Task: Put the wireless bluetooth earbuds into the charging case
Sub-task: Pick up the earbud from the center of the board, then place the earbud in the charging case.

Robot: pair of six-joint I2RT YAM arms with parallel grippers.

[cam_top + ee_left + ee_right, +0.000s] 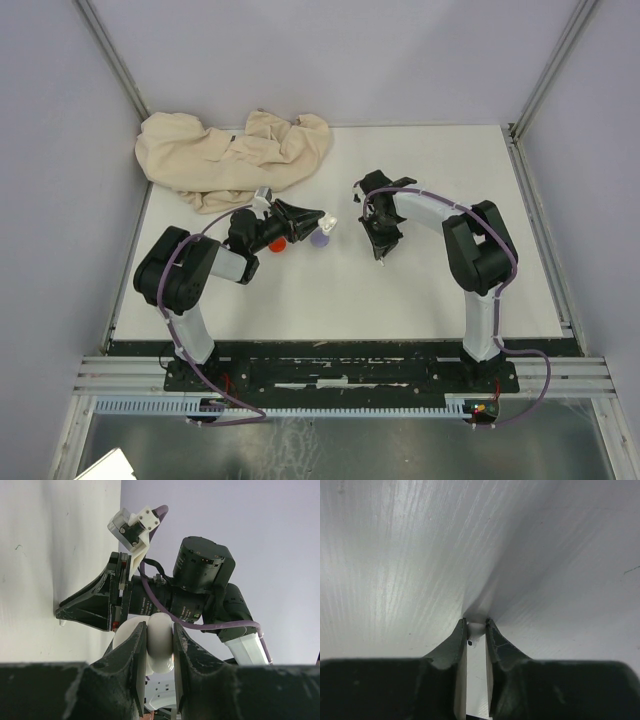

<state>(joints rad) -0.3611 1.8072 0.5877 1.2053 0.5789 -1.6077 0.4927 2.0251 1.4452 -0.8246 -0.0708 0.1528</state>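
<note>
Pickup: my right end effector [476, 624] pinches a white earbud [476, 629] on the desk [395, 555]; my left end effector [160, 626] clamps the case [160, 647]. Next I should carry it toward nine o'clock.

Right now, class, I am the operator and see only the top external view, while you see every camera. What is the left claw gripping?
Observer: The left wrist view shows the left claw clamped on a smooth, rounded white charging case.
Operator: And the right claw? From above I cannot make out its tips.
Observer: The right wrist view shows the right claw pinching a tiny white piece, apparently an earbud.
Operator: Is it lifted?
Observer: No. In that view its tips sit right down at the table.
</note>
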